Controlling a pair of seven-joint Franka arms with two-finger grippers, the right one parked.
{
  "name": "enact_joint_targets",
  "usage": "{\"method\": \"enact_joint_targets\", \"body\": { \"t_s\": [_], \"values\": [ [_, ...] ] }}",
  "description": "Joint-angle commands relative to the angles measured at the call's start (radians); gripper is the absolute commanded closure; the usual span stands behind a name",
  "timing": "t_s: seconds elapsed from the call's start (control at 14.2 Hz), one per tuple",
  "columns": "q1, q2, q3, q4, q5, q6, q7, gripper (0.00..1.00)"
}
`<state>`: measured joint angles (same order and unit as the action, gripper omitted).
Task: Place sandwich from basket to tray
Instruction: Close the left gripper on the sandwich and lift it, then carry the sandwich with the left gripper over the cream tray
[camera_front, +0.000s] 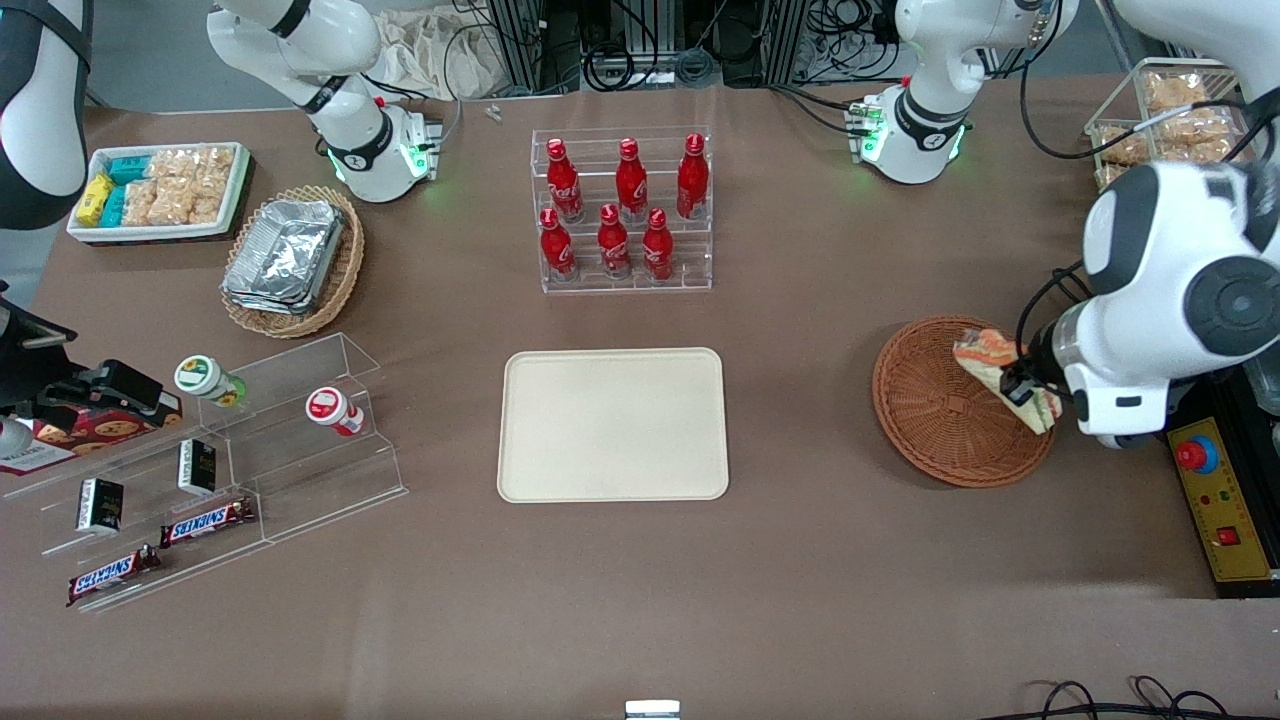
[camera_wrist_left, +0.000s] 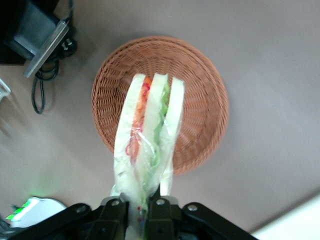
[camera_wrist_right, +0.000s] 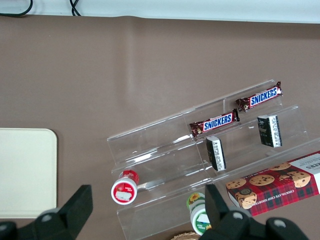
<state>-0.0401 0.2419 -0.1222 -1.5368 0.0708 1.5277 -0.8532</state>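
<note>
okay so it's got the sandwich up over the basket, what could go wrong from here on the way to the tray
1. The gripper pinches the sandwich only by one end, through loose wrapping, so it hangs long and could slip out or swing during the carry.
2. The sandwich hangs over the basket, so a low sideways move might catch its rim.
3. The tray has a low rim; a tilted release could tip the sandwich onto the table.

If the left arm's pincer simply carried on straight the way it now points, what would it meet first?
Most likely the basket: the pincer, shut on the sandwich, points down over it, so the hanging sandwich would touch first. Height is unclear.
</note>
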Motion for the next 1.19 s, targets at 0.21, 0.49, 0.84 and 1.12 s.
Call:
{"method": "enact_joint_targets", "body": {
  "t_s": [0.21, 0.49, 0.84, 1.12],
  "values": [
    [-0.004, 0.033, -0.147, 0.178, -0.147, -0.103, 0.304, 1.00],
    [-0.044, 0.115, -0.283, 0.169, -0.146, -0.025, 0.287, 1.00],
    [-0.214, 0.316, -0.287, 0.138, -0.079, 0.240, 0.136, 1.00],
    [-0.296, 0.456, -0.286, 0.139, 0.021, 0.439, 0.017, 1.00]
  ]
}}
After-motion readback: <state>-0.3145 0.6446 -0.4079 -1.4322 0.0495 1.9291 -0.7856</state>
